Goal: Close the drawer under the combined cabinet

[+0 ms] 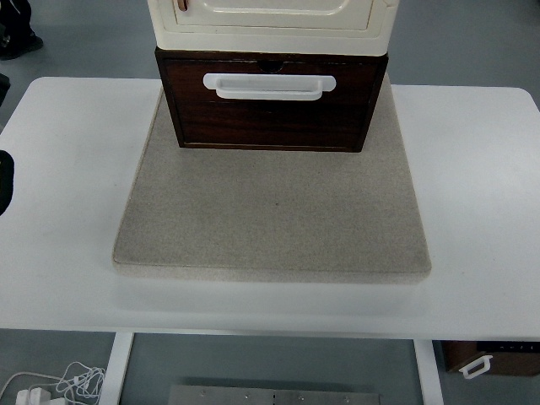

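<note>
The combined cabinet stands at the back of a beige mat (270, 219) on the white table (67, 253). Its upper part is cream (270, 21). Below it is the dark wooden drawer (270, 118) with a white bar handle (268, 86). The drawer front looks about level with the cabinet's front, and no gap shows above it. A small dark shape (4, 181) at the picture's left edge may be part of my left arm. No hand touches the drawer. My right arm does not show.
The mat's front half lies bare before the drawer. Under the table at the lower right sits another brown box with a white handle (485, 363). White cables and a plug (51, 388) lie on the floor at the lower left.
</note>
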Available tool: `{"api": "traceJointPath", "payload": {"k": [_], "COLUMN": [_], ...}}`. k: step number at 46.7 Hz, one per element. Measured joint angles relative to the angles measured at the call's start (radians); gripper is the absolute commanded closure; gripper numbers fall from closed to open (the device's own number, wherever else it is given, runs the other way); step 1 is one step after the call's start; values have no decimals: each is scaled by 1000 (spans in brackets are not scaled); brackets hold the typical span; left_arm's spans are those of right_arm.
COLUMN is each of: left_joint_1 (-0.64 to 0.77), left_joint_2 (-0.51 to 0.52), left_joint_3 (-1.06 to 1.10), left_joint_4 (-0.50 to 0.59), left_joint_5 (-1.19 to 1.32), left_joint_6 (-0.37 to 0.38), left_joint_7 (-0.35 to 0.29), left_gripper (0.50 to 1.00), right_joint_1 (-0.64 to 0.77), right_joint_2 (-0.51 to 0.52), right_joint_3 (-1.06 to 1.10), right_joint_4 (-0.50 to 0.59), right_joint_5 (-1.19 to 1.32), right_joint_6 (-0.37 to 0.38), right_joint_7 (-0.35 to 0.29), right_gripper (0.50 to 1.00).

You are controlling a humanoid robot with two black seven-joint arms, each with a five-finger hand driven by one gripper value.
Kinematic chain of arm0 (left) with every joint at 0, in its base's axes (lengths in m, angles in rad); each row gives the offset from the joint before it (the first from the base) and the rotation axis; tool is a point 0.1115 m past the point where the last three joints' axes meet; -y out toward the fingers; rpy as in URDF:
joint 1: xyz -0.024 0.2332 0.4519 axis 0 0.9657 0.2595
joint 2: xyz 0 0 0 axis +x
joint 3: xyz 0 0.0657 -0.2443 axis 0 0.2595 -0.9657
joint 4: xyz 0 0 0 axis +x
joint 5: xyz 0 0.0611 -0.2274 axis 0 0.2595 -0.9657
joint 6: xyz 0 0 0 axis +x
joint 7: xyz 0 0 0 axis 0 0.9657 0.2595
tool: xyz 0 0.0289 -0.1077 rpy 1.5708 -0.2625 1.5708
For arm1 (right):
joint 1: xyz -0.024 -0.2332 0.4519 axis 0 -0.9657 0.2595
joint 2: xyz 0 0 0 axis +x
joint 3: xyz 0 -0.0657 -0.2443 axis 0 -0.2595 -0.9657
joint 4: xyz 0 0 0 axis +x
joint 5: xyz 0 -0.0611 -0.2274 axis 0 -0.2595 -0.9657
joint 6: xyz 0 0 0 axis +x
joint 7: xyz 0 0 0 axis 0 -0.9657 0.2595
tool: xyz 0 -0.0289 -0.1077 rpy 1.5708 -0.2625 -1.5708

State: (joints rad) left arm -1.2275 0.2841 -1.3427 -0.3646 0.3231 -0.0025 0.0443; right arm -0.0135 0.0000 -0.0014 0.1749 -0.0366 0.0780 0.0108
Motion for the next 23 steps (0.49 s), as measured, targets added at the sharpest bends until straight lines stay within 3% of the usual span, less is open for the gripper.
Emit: {"api": "traceJointPath", "payload": {"k": [13, 23], "left_joint_1": [99, 163], "left_joint_2": [-51, -80], "left_joint_3": [-1, 0], "left_joint_4": [5, 7], "left_joint_5": [-103, -184], "left_joint_6": [-20, -99], "left_joint_7": [-11, -11], "left_gripper": [500, 500], "right_joint_1": [0, 0], "right_joint_2": [0, 0], "right_joint_3": [-1, -1], "right_joint_4": [0, 0], "right_joint_5": [0, 0], "right_joint_6": [-1, -1], "right_joint_7": [0, 0], "right_gripper": [548, 548]}}
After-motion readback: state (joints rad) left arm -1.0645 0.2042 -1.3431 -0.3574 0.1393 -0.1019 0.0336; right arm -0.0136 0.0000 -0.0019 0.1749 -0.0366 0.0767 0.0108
